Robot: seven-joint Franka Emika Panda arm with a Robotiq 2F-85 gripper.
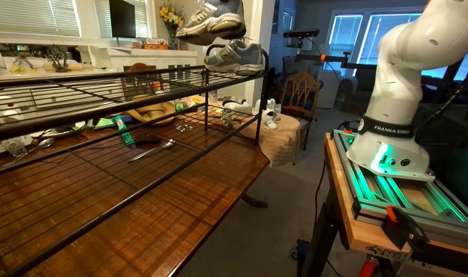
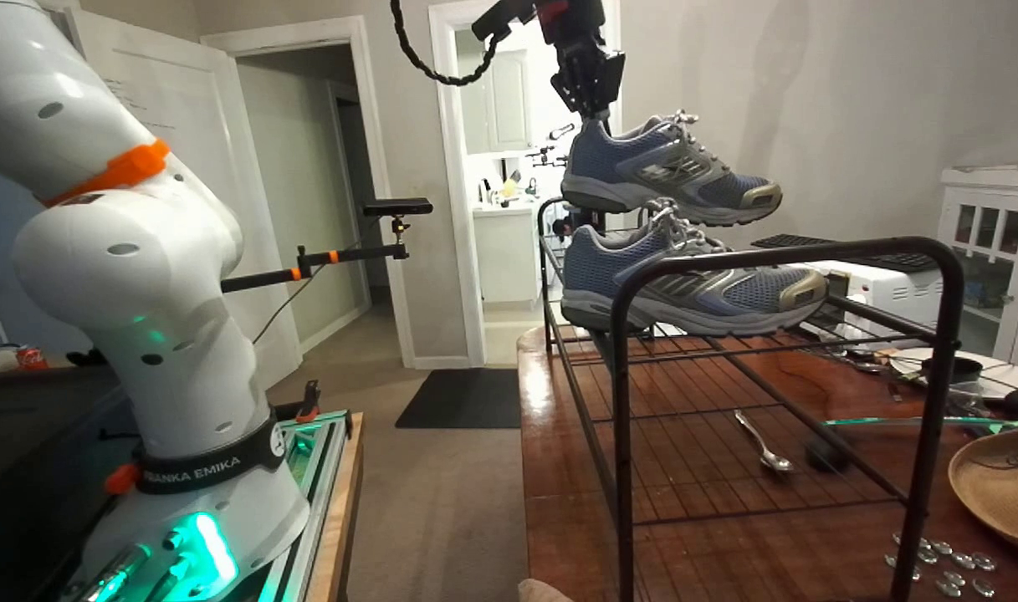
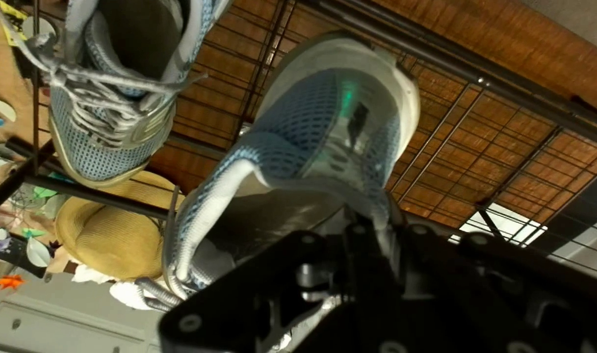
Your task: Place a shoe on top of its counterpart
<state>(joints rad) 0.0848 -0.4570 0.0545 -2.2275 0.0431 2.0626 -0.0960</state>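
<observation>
The shoe, a blue-grey mesh sneaker with grey laces, hangs roughly level above the rack in both exterior views [image 1: 214, 25] [image 2: 667, 171]. Its counterpart, a matching sneaker [image 1: 237, 57] [image 2: 693, 284], rests on the rack's top shelf just below it. My gripper [image 2: 594, 113] is shut on the shoe's heel collar. In the wrist view my fingers [image 3: 376, 230] pinch the collar of the shoe [image 3: 323, 113], and the counterpart [image 3: 116, 113] lies at upper left. The counterpart's laces are close under the held sole; I cannot tell whether they touch. The gripper is out of view in an exterior view.
A black wire rack [image 1: 134, 102] [image 2: 793, 253] stands on the wooden table [image 1: 195, 238]. A spoon [image 2: 759, 443], a straw hat [image 2: 1002, 485], glass beads [image 2: 943, 556] and a green packet [image 1: 123, 130] lie around its base. A white microwave [image 2: 885, 293] stands behind.
</observation>
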